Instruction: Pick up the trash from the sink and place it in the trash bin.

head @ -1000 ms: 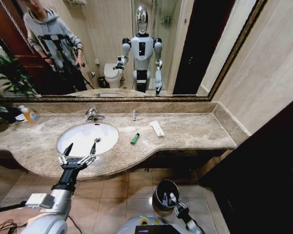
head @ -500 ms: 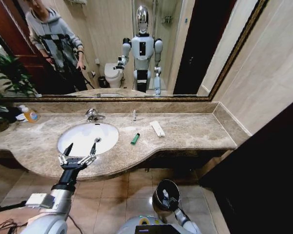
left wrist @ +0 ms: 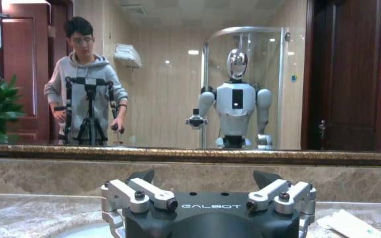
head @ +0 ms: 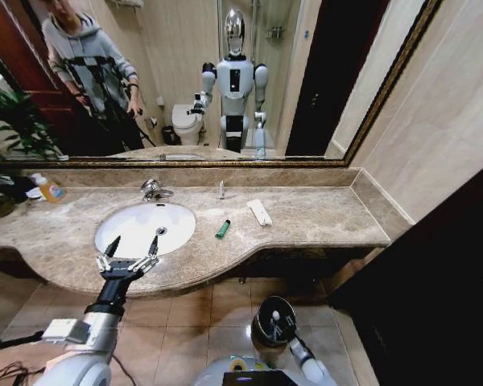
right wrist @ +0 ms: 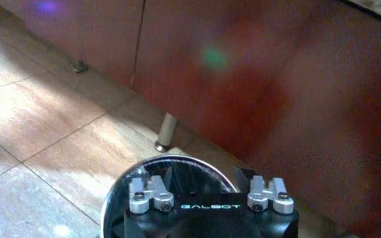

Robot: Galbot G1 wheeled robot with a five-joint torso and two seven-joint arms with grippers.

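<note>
- The left gripper hovers over the near rim of the sink, its two dark fingers spread wide apart and holding nothing.
- In the left wrist view, that same gripper faces the mirror, with a white packet lying on the counter beside it.
- The right gripper is down low at the mouth of the bin, which stands on the tiled floor in front of the counter, right of the sink.
- In the right wrist view, the right gripper sits just over the bin's shiny rim. Its fingers are about half open.
- Something white lies inside the bin.
- Trash lies on the counter to the right of the sink: a green stick near the front edge, and the packet farther right and farther back.
- A thin upright piece stands at the far side of the counter, against the backsplash, right of the faucet.
- A yellow-orange bottle stands at the far left of the counter, well apart from the sink.
</note>
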